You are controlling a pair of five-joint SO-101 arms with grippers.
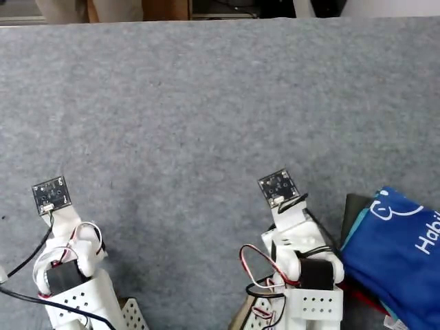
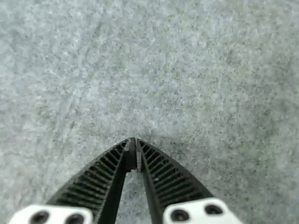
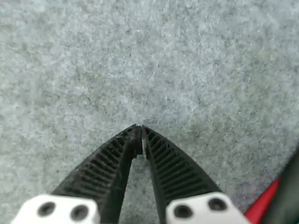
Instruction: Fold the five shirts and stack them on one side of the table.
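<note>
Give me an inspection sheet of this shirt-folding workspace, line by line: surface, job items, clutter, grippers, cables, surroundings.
Surface: grey felt table, flat.
Job's things: stack of folded shirts at the table's right edge beside the right arm; blue shirt on top, red and dark layers under it; count cannot be told.
Clutter: nothing seen.
Grippers: left gripper and right gripper, jaws shut, holding nothing, over the felt.
Cables: red, white and black wires looped on both arms.
Surroundings: furniture beyond the far edge, cropped.
</note>
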